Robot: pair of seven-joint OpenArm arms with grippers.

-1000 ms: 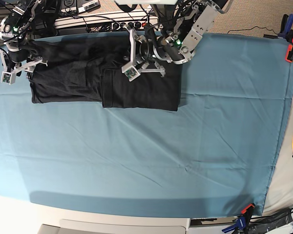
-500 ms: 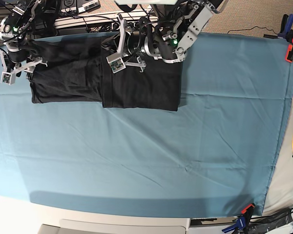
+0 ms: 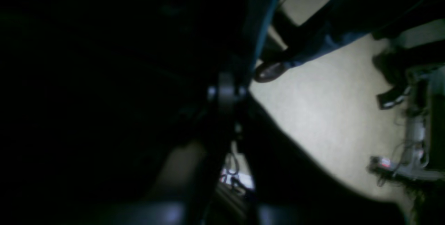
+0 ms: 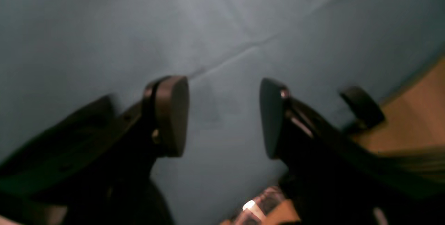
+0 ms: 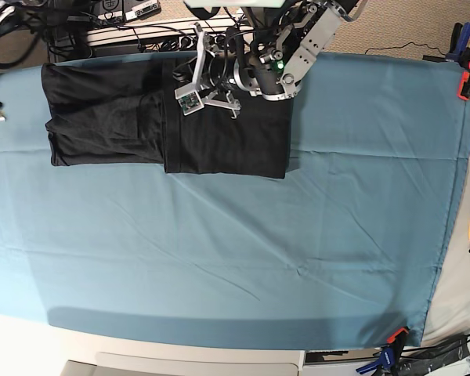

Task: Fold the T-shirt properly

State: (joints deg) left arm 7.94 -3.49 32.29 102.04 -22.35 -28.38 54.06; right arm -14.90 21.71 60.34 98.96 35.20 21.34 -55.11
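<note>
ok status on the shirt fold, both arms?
Right gripper open, empty, over teal table cloth. Left gripper low over the black cotton T-shirt; jaws closed. Shirt folded into a strip. Nothing in the way.

We find no readable text, label, brand, number or sign anywhere in these views; everything is too blurred.

Even overhead light in base view; left wrist view nearly black and blurred; right wrist view soft, dim.
</note>
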